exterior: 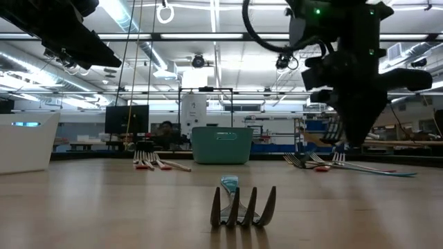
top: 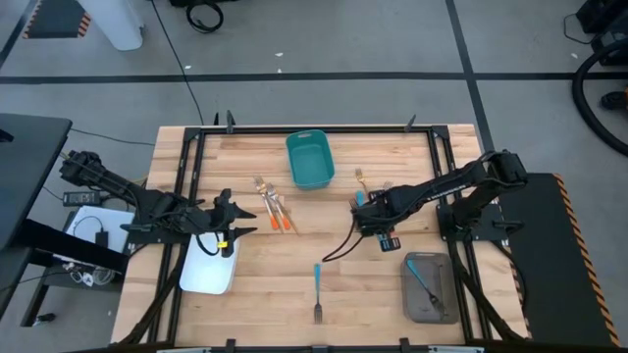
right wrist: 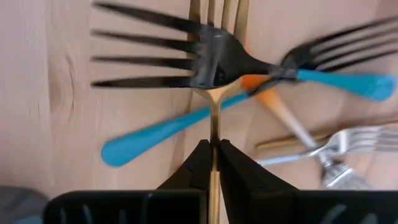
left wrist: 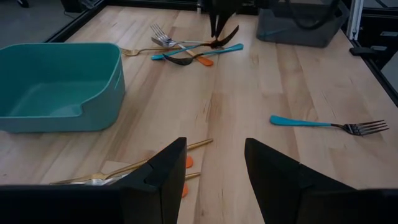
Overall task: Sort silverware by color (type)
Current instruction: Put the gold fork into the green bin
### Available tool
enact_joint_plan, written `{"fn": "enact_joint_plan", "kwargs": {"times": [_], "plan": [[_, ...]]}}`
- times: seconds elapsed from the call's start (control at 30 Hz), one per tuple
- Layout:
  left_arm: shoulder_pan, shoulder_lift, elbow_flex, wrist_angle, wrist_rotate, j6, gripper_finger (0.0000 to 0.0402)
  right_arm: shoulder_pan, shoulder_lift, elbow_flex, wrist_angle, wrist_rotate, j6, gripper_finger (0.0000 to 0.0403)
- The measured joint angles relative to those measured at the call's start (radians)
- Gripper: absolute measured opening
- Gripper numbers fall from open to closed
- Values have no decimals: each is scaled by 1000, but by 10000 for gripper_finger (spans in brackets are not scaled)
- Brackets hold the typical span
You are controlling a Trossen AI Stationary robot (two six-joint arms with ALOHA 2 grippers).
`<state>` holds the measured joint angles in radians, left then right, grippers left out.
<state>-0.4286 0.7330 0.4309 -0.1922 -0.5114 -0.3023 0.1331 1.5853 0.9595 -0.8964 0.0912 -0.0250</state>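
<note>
Butcher-block table point(top: 294, 275), workshop beyond

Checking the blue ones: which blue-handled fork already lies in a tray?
The blue-handled fork lying in the grey tray by the right arm. Another lies alone on bare wood at the table's front, and others sit in the mixed pile under the right gripper.

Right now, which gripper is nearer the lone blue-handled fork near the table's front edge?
Right, narrowly. The right gripper sits beyond the blue-handled fork, closed on a gold fork; the left gripper hovers farther off, beside the white tray.
</note>
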Motion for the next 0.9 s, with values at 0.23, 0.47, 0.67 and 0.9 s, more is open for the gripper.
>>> {"fn": "enact_joint_plan", "kwargs": {"times": [0.23,0.47,0.67,0.9], "plan": [[0,0,0,0,0,0,172,-31,0,-29,-53,-33,-4,27],[0,0,0,0,0,1,172,-53,0,-34,-162,-107,7,27],[0,0,0,0,0,2,172,-78,0,-34,-279,-146,37,27],[0,0,0,0,0,8,172,-101,15,-31,-350,-167,75,27]]}}
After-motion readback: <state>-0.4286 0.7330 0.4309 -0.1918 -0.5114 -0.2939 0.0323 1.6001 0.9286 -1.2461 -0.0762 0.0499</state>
